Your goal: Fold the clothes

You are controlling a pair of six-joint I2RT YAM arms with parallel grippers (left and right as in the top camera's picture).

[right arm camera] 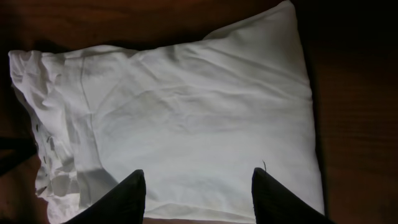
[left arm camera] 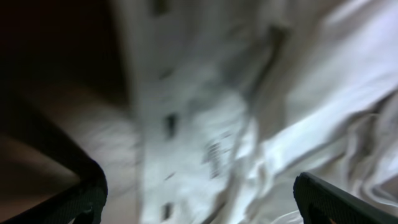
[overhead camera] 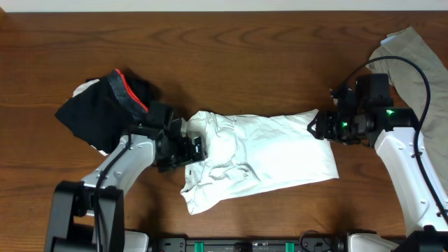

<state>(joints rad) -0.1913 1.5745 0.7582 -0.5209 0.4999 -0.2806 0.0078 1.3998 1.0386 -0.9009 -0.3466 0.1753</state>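
White T-shirt lies rumpled mid-tabletop, btwn the arms. Left hand spread wide at the bunched end. Right hand parted, empty, over the smooth end. The left wrist cam catches dark lettering, too blurred to read.

The left wrist view is all blurred: the shirt fills the middle and right, and its dark marks cannot be read. In the overhead view the khaki garment is cut by the right edge and partly hidden behind the right arm. In the right wrist view the fingers are cut by the lower edge.
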